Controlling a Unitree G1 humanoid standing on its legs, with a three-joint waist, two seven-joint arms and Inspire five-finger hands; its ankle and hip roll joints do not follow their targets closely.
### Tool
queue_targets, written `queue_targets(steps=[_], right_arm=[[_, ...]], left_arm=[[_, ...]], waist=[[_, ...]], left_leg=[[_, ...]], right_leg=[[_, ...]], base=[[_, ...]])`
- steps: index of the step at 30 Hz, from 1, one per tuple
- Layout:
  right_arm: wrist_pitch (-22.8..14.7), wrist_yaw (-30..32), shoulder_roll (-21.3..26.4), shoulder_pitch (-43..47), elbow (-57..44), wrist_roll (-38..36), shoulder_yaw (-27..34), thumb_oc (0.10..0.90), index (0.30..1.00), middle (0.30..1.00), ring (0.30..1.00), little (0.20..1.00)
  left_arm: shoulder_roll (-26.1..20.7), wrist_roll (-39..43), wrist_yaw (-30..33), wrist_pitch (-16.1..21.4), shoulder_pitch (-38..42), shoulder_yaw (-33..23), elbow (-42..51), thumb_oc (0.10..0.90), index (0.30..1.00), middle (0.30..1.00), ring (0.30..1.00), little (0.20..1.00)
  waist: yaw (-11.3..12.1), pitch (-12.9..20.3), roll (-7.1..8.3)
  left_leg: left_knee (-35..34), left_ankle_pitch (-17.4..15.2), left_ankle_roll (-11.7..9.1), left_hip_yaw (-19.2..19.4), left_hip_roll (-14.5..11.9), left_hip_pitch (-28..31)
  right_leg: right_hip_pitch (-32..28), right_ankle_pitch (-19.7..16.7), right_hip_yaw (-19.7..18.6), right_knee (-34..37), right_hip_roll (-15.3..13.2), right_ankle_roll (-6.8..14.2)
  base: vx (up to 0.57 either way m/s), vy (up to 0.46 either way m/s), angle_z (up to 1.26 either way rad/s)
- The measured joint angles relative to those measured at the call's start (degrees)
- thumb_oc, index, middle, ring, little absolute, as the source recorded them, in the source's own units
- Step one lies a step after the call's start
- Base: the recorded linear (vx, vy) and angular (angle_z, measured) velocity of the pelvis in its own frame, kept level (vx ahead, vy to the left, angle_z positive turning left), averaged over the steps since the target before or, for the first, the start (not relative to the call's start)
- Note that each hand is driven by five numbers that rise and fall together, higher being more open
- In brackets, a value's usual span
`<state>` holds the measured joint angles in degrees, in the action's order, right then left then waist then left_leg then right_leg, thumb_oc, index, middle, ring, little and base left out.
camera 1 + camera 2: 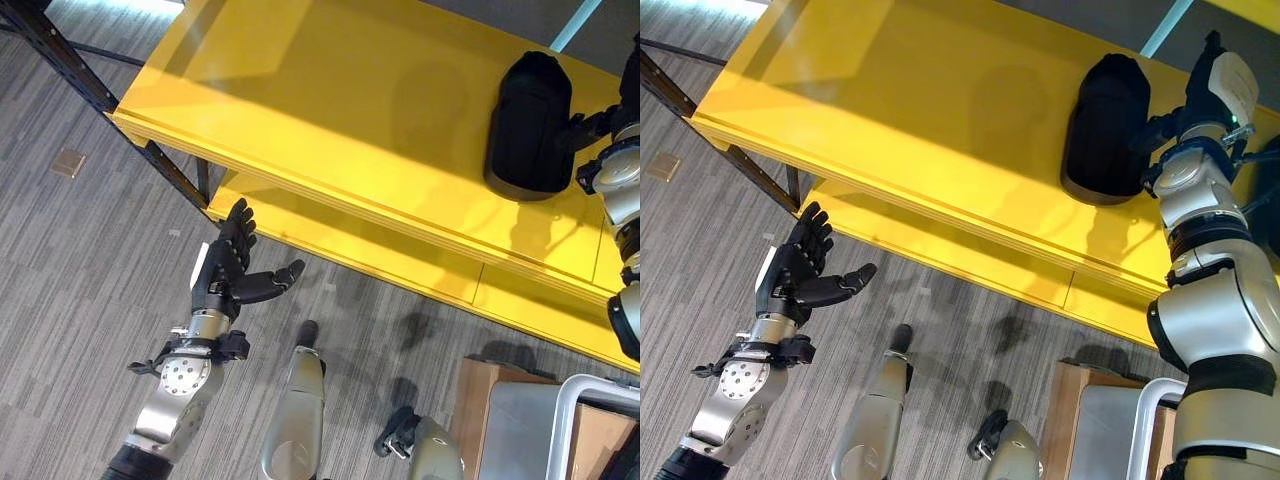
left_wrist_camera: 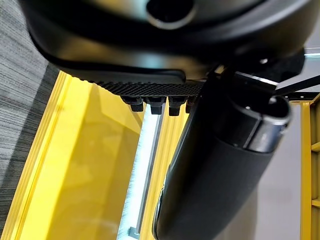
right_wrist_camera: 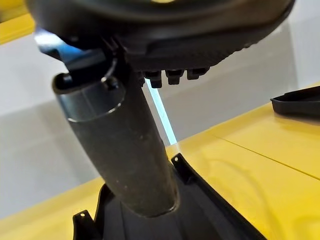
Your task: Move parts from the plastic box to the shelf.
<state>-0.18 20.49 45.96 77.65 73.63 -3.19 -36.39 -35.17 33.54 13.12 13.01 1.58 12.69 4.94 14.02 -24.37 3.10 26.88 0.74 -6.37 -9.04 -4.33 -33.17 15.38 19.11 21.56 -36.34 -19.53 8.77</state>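
One moulded black plastic part lies on the yellow shelf near its right end; your right hand rests beside it, grip open. Withdraw cleanly, left hand slack.

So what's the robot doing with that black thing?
It is putting a black part on the yellow shelf. The part lies on the top board, and the right robot hand is up beside it; it is not gripping the part. The left robot hand hangs open over the carpet in front of the shelf, holding nothing. A corner of the box shows by the robot's right side.
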Motion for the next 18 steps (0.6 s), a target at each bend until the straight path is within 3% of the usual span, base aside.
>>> queue_targets(steps=[5, 10, 13, 15, 18], right_arm=[[-0.84, 0.04, 1.31, -0.68, -10.64, -4.19, 1.22, 0.900, 1.000, 1.000, 1.000, 1.000], [-3.42, 0.51, 3.39, -11.66, -32.98, -8.86, 9.75, 0.900, 1.000, 1.000, 1.000, 1.000], [-4.61, 0.59, 3.53, -20.62, -43.45, -10.26, 15.62, 0.900, 1.000, 1.000, 1.000, 1.000], [-6.68, 0.07, 1.88, -38.58, -60.29, -11.48, 26.55, 0.900, 1.000, 1.000, 1.000, 1.000], [-8.27, -1.51, -0.78, -51.43, -68.71, -11.63, 29.74, 0.900, 1.000, 1.000, 1.000, 1.000]], left_arm=[[-0.01, 0.00, 0.02, -0.01, -0.43, -1.76, -0.21, 0.900, 1.000, 1.000, 1.000, 1.000], [0.00, -0.05, 0.09, -0.11, -0.12, -2.76, -0.26, 0.900, 1.000, 1.000, 1.000, 1.000], [0.03, -0.13, 0.09, -0.47, 0.03, -3.35, 0.07, 0.900, 1.000, 1.000, 1.000, 1.000], [0.05, -0.25, 0.21, -0.91, -0.40, -3.81, 0.22, 0.900, 1.000, 1.000, 1.000, 1.000], [0.02, -0.67, 0.10, -1.90, -0.97, -4.44, 0.07, 0.900, 1.000, 1.000, 1.000, 1.000]], waist=[[-1.72, -0.03, 0.04], [-3.45, -0.15, 0.32], [-4.44, -0.27, 0.55], [-4.31, -0.40, 1.05], [-6.77, -0.47, 1.21]], left_leg=[[0.11, -0.12, 0.20, 0.56, -0.60, -0.03], [0.13, -0.33, 0.47, 1.54, -1.42, 0.33], [-0.13, -0.42, 0.60, 2.33, -1.91, 0.92], [-1.18, -0.91, 1.15, 3.43, -2.29, 2.92], [-2.48, -0.54, 0.63, 4.17, -3.21, 5.51]], right_leg=[[0.34, -0.66, -0.56, 0.65, 0.45, -0.03], [0.07, -1.67, -1.55, 2.23, 1.35, -0.15], [0.15, -2.32, -2.34, 3.24, 1.66, -0.04], [-1.52, -2.80, -3.21, 4.76, 2.10, -0.16], [-3.78, -4.00, -3.90, 7.23, 3.15, 0.33]], base=[[-0.05, 0.024, -0.07], [0.00, -0.011, -0.11], [0.01, -0.058, -0.16], [0.03, -0.079, -0.20], [0.05, -0.088, -0.25]])
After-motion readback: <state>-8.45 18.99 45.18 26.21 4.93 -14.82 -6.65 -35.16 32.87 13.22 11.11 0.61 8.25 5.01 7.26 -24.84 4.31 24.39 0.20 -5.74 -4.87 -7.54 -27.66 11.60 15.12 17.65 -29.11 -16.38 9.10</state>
